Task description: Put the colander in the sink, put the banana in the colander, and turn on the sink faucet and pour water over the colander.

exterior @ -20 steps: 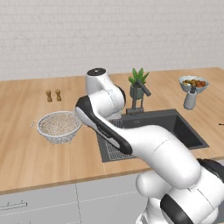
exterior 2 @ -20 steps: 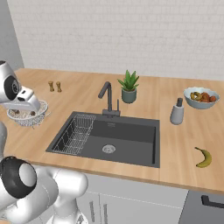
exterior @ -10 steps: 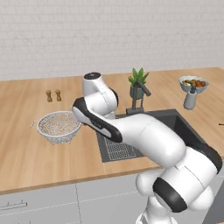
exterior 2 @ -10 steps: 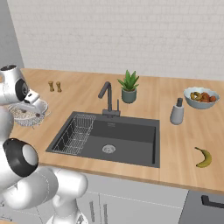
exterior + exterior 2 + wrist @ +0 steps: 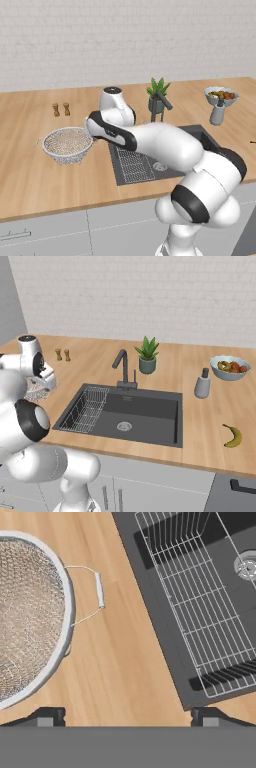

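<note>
Pincer wide open, empty, above bare counter between colander rim and sink edge.

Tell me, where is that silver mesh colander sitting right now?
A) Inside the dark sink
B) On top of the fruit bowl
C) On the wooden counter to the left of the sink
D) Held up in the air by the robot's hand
C: the colander rests on the wooden counter beside the sink, and the open gripper has not closed on it.
</note>
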Controlling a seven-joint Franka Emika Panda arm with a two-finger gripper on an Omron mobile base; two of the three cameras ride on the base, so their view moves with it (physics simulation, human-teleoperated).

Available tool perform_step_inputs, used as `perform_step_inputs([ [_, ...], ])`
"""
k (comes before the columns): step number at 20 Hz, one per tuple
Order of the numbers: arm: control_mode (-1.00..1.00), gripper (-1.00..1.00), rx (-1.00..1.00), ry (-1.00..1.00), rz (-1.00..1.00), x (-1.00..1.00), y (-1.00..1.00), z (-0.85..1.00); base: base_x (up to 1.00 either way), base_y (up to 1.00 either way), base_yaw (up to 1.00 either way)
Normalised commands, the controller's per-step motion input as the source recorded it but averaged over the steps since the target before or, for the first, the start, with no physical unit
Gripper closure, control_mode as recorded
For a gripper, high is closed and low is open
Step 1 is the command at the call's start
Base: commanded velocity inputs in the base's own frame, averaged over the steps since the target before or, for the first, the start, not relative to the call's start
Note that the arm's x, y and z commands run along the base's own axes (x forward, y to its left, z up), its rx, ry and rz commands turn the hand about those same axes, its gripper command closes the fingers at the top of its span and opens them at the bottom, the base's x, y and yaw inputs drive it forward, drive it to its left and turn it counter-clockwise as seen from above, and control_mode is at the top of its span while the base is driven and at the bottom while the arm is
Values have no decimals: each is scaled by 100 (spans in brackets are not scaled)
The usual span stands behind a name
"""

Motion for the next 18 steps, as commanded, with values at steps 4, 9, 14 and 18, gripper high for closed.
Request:
perform_step_inputs([
  [4, -100, -100, 5, 0, -6, 21, 34, -15, 0, 0, 0],
  [9, -100, -100, 0, 0, -7, 25, 38, -17, 0, 0, 0],
  [14, -100, -100, 0, 0, -7, 27, 39, -27, 0, 0, 0],
  [18, -100, -100, 0, 0, -7, 30, 31, -29, 0, 0, 0],
])
